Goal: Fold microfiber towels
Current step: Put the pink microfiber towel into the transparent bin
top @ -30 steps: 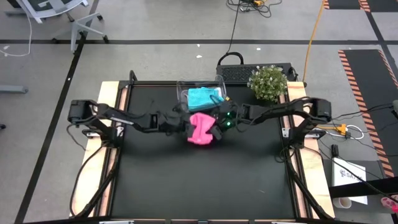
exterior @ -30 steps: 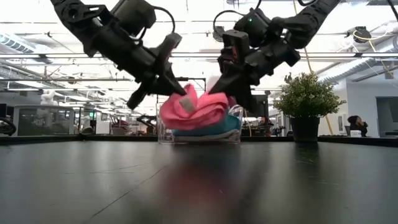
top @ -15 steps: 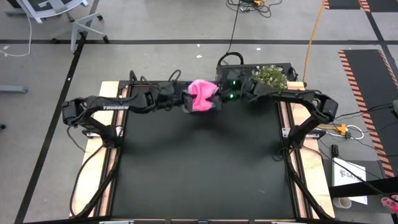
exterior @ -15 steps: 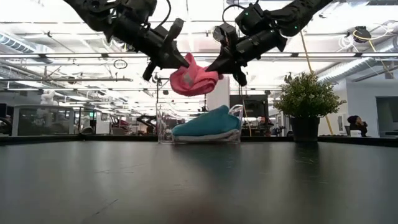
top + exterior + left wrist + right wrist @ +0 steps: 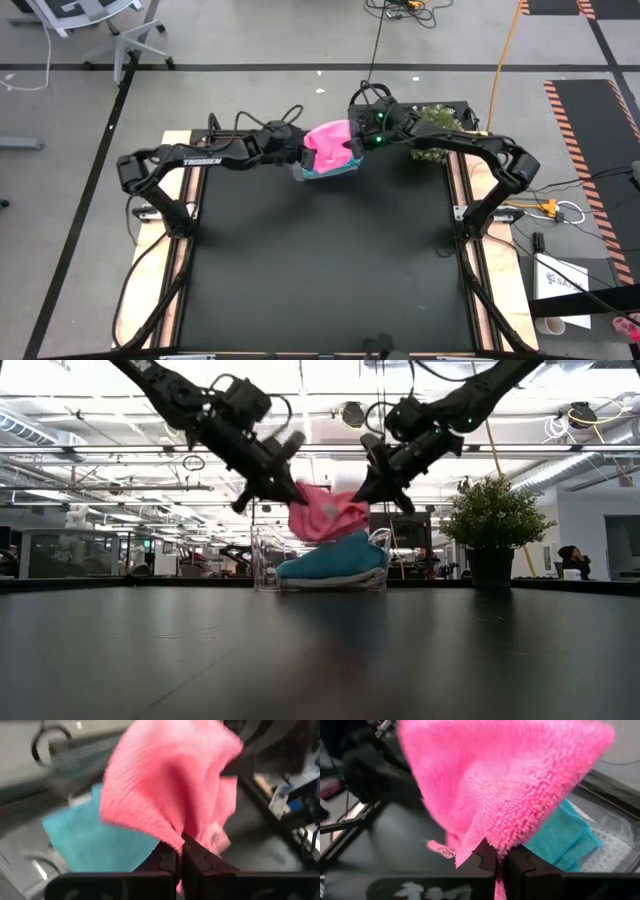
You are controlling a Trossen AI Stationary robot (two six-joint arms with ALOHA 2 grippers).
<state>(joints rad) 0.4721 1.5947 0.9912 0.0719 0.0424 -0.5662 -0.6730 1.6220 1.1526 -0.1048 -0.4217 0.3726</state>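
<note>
High view: black counter [image 5: 320,260] with both arms reaching to its far edge. Left pincer [image 5: 300,152] and right pincer [image 5: 357,142] each clamped on one side of pink towel [image 5: 330,141], held bunched above clear tub [image 5: 330,172]. Strip of teal towel [image 5: 333,171] visible beneath the pink one. Small potted plant [image 5: 432,122] just beside the right arm.

Low view: pink towel [image 5: 327,514] hanging in the air between left pincer [image 5: 283,491] and right pincer [image 5: 377,482], lower edge close above teal towel [image 5: 332,559] heaped in clear tub [image 5: 268,563]. Potted plant [image 5: 492,520] to one side.

Left wrist view: left pincer [image 5: 180,851] closed tight on a pinched fold of pink towel [image 5: 165,780]; teal towel [image 5: 95,842] behind.

Right wrist view: right pincer [image 5: 497,857] closed tight on a corner of pink towel [image 5: 500,780]; teal towel [image 5: 560,840] in ribbed clear tub [image 5: 610,852] below.
</note>
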